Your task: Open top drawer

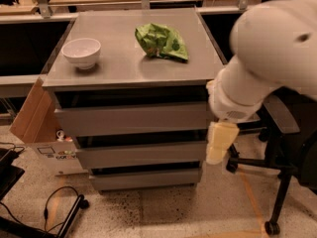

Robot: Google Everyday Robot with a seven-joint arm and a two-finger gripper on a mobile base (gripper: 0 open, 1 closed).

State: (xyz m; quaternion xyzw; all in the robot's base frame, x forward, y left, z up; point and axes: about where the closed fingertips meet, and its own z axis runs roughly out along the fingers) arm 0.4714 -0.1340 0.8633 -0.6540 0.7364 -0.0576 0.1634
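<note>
The top drawer (131,119) is the uppermost of three matte-grey flat fronts in a grey cabinet, and it sits closed, flush with the other two. My white arm (267,53) reaches in from the upper right. My cream-coloured gripper (218,148) hangs down from it, just off the right end of the drawer fronts, level with the middle drawer (141,153). It holds nothing that I can see. It does not appear to touch the cabinet.
A white bowl (81,52) and a crumpled green bag (161,41) lie on the cabinet top (119,68). A cardboard box (37,128) leans at the cabinet's left. A black office chair (287,152) stands close on the right. Cables (54,207) lie on the floor at front left.
</note>
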